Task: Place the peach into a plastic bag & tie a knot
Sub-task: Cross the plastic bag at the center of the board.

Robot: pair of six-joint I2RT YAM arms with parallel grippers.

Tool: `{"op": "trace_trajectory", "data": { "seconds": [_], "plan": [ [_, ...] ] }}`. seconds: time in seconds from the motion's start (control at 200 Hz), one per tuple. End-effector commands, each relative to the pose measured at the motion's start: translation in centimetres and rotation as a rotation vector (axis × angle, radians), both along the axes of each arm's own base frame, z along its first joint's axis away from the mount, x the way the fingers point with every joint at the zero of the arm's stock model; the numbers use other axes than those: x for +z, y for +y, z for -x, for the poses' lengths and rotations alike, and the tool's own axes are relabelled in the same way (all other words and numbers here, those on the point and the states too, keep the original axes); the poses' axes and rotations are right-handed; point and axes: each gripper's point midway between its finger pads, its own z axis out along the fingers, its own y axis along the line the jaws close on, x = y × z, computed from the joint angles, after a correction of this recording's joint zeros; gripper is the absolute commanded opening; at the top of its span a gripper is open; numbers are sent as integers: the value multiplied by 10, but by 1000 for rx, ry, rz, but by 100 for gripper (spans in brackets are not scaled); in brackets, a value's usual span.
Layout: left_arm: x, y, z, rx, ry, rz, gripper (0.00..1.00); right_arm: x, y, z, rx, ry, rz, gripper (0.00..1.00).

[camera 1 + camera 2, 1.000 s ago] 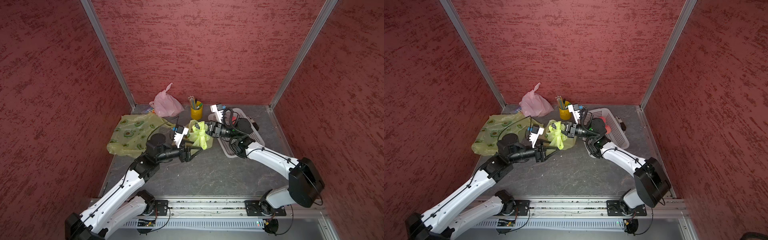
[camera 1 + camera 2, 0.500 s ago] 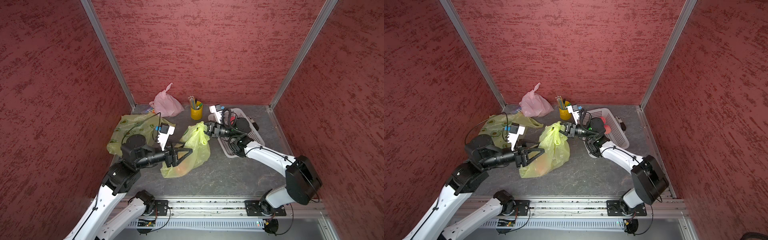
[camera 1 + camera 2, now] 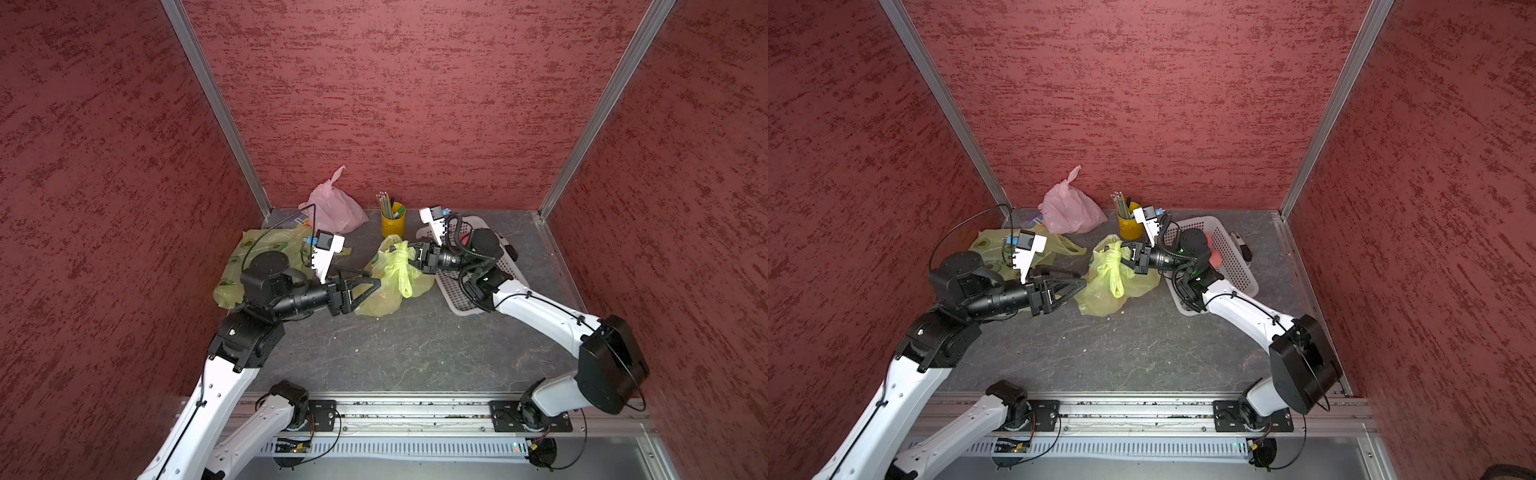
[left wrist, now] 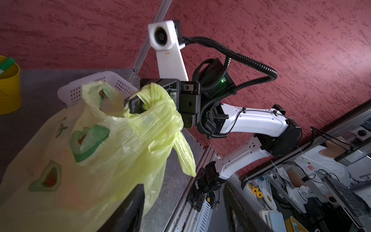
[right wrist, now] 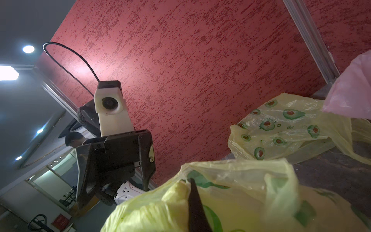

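My right claw [image 4: 138,103] is clamped on the twisted handles of the bag [image 3: 386,291], mid-desk near the back edge. My left claw [image 3: 374,278] gapes beside it. I reckon the peach is bagged (can't see it clearly) and the knot is unfinished.

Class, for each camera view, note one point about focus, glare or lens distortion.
In both top views: even light, sharp focus, wall posts splaying from wide-angle distortion. Left wrist view: the near side of the yellow-green bag is soft, the yellow cup blurred. Right wrist view: ceiling lights blow out.
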Motion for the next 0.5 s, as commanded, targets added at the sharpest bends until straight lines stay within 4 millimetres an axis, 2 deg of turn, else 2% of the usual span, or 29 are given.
{"op": "trace_trajectory", "data": {
  "seconds": [0.0,0.115,0.135,0.16,0.225,0.361,0.496],
  "plan": [
    [39,4,-12,48,-100,110,65,13,-3,3,-12,-71,9,0],
    [61,-4,-28,30,-128,172,65,11,-2,3,-8,-76,26,0],
    [63,-6,-31,27,-130,176,65,11,-2,3,-6,-75,28,0],
    [66,-8,-35,29,-133,179,65,21,-7,10,-5,-98,13,0],
    [66,-14,-49,40,-130,186,65,22,-7,11,-5,-101,14,0],
    [41,-34,-72,6,-55,211,63,23,-8,10,-21,-102,5,0],
    [17,-60,-59,-70,-26,221,54,24,-11,-2,-96,-89,2,0]
  ]
}}
